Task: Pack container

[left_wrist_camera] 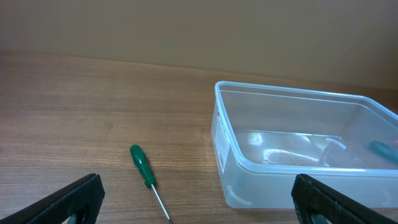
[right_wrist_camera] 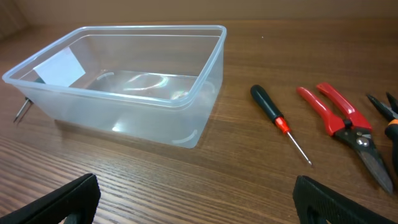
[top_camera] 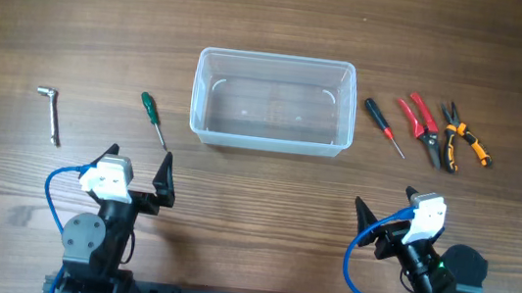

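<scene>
A clear, translucent plastic rectangular container [top_camera: 268,145] with rounded corners and a thick rim is found upright on the brown wooden bench [top_camera: 276,10], near its middle and ahead of both arms. In the left wrist view the container [left_wrist_camera: 292,92] is seen ahead and to the right; in the right wrist view it [right_wrist_camera: 124,99] is seen ahead and to the left. To the container's left, a green-handled screwdriver [top_camera: 153,117] is laid just beside it, tip toward the arms, and a silver L-shaped metal key [top_camera: 50,111] is laid well apart, farther left. To the container's right, three items are laid in a row: a black-and-red-handled screwdriver [top_camera: 383,125] nearest, red-handled shears [top_camera: 422,128] next, and black-and-orange-handled pliers [top_camera: 461,138] outermost. The left tool [top_camera: 139,160] is held above the bench close to the green screwdriver's tip, its jaws spread wide and released, nothing being grasped. The right tool [top_camera: 387,205] is held nearer the arm bases, below the row of right-hand items, likewise released with jaws wide and nothing between them.
</scene>
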Motion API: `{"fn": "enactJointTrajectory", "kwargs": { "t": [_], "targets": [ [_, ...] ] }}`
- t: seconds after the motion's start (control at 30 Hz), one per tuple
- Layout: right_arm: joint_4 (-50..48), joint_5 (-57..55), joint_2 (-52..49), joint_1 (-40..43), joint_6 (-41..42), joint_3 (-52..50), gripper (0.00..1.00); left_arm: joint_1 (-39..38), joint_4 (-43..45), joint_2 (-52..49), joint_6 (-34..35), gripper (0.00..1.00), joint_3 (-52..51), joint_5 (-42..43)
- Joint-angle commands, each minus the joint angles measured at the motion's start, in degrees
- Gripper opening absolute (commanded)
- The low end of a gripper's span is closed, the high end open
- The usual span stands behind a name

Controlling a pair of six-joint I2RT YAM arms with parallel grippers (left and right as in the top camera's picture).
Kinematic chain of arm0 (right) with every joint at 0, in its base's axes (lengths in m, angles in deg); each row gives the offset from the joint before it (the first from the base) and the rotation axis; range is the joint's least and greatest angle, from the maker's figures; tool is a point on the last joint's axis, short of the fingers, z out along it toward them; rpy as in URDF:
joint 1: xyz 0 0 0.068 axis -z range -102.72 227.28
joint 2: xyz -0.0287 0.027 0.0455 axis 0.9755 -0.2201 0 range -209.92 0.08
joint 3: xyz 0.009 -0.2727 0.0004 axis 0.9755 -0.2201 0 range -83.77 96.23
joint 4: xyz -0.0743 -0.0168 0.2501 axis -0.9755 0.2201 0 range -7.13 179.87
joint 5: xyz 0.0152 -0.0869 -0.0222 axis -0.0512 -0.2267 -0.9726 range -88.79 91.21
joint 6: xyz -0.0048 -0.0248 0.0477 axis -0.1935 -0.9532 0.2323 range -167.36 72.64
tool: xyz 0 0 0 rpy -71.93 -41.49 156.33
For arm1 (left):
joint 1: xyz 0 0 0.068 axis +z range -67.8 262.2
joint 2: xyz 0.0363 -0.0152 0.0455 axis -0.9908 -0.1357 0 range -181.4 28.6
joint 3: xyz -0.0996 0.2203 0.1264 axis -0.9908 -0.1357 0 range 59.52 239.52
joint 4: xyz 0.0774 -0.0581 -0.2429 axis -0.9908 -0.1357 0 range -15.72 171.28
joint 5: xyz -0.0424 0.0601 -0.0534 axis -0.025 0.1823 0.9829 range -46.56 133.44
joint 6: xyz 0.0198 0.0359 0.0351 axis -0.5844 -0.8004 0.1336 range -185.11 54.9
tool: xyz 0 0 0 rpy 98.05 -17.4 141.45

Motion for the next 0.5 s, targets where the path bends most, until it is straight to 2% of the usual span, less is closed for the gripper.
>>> {"fn": "enactJointTrajectory", "kwargs": {
  "t": [0.0,0.37,0.47],
  "targets": [
    [-0.2,0.4,0.2,-0.3,0.2,0.1,1.0,-0.3,0.2,0.0,0.3,1.0,-0.4,1.1],
    [-0.3,-0.9,0.2,-0.3,0.1,0.1,1.0,-0.3,0.2,0.0,0.3,1.0,-0.4,1.1],
    [-0.4,-0.8,0.2,-0.3,4.8,0.1,1.0,-0.3,0.2,0.0,0.3,1.0,-0.4,1.1]
  ]
}}
